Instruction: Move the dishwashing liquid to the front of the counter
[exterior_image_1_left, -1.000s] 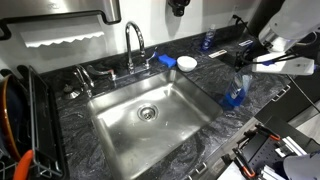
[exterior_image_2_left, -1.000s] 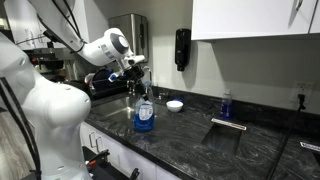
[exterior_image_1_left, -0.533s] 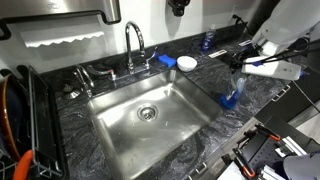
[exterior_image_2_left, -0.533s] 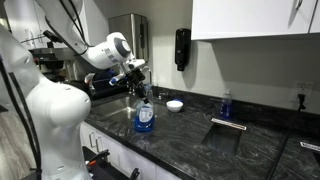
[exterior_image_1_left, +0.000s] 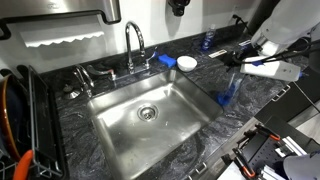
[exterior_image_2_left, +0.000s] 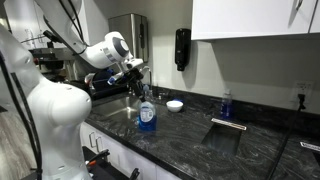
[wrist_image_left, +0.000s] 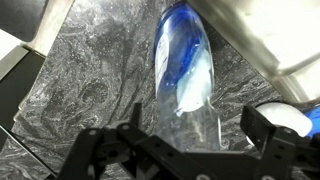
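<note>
Dishwashing liquid (exterior_image_1_left: 226, 96) has shifted slightly toward the sink (tilted, blurred). Fingers (wrist_image_left: 135, 140) spread beside it, not gripping. Tabletop (exterior_image_2_left: 195, 142) front probably already reached.

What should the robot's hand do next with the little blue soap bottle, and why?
Probably lift straight up. In an exterior view the dishwashing liquid stands on the counter near its front edge. In the wrist view the gripper seems open, with one jaw on each side of the bottle's clear top. Rising straight should keep the fingers from knocking it over.
</note>
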